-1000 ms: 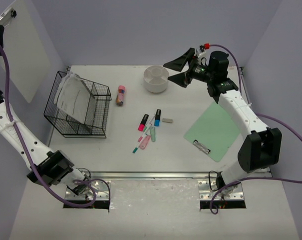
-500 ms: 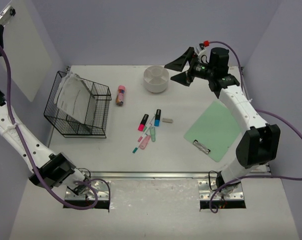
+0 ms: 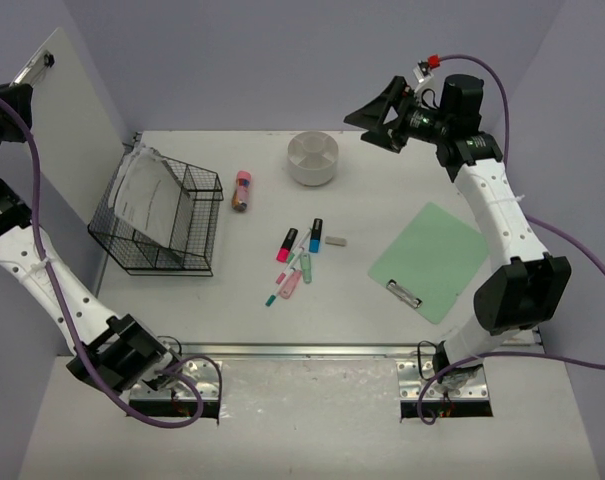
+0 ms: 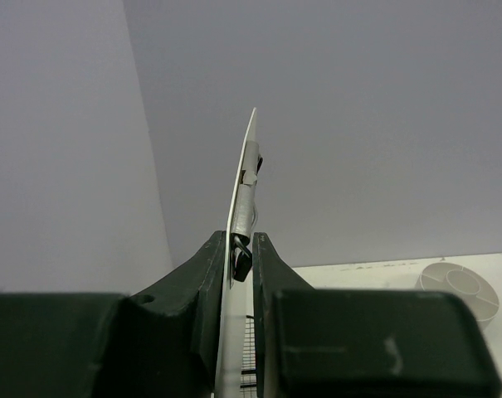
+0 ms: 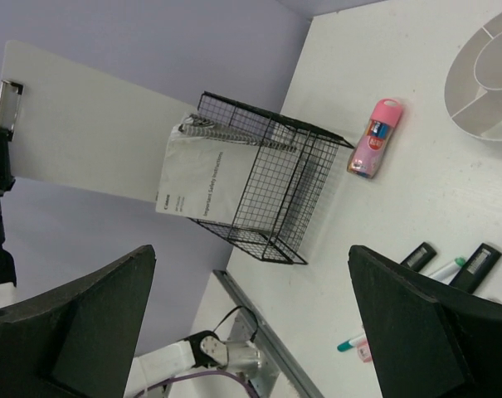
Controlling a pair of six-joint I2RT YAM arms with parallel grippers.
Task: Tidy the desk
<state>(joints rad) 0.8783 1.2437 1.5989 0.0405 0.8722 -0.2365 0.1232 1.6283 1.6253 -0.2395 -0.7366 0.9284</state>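
Note:
The off-white desk [image 3: 382, 310] holds scattered items. My left gripper [image 3: 30, 78] is raised high at the far left, shut on a white clipboard [image 3: 67, 120] that it holds on edge, just below its metal clip. In the left wrist view the fingers [image 4: 241, 245] pinch the board [image 4: 244, 166]. My right gripper [image 3: 377, 120] hangs open and empty high over the back right of the desk, and its wrist view [image 5: 251, 253] looks down at the desk [image 5: 383, 249] and the raised clipboard [image 5: 85, 133].
A black wire basket [image 3: 157, 220] with a booklet [image 3: 147, 190] stands at the left. A pink case [image 3: 243, 190], a white round organizer [image 3: 313, 158], several markers [image 3: 300, 255] and a green clipboard [image 3: 432, 260] lie on the desk. A metal rail [image 3: 312, 350] runs along the front.

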